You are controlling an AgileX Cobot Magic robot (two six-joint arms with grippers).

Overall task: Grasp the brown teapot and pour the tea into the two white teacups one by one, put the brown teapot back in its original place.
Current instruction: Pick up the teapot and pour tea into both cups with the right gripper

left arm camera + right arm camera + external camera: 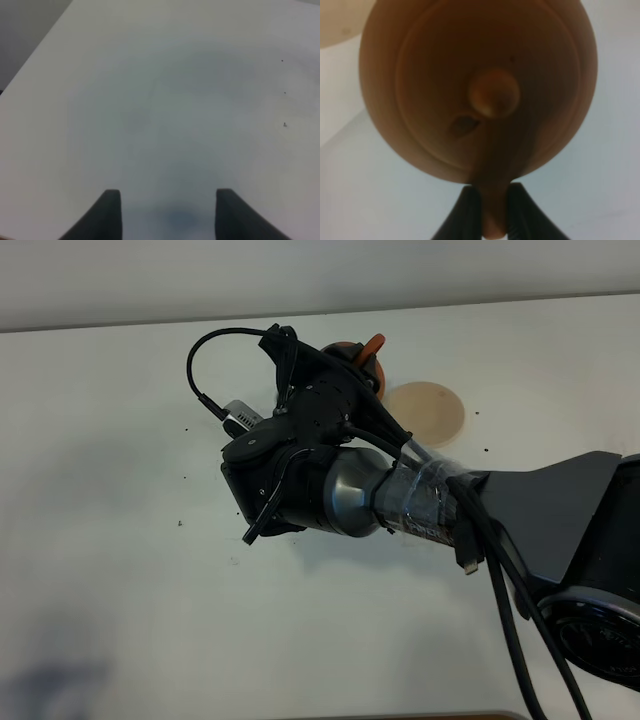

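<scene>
Teapot (pixel 470 85) just left of the saucer (pixel 432 412), toward the table's (pixel 120 570) far edge.

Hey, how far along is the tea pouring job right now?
Done: the right tool is shut on the brown teapot by its handle, and the beige saucer lies bare beside it. In hand: carrying the pot. Left: no teacups are visible, so whether pouring has happened is unclear; the pot must still return to the saucer. The left tool is open.

- No readable text, label, brand, number or sign in any view.
- Right arm's (pixel 420 502) taped wrist section: no lettering can be made out on it.
- Brown teapot (pixel 475 85) lid and body: plain clay, no mark legible.
- White table (pixel 165 100): bare surface, dark specks only.
</scene>
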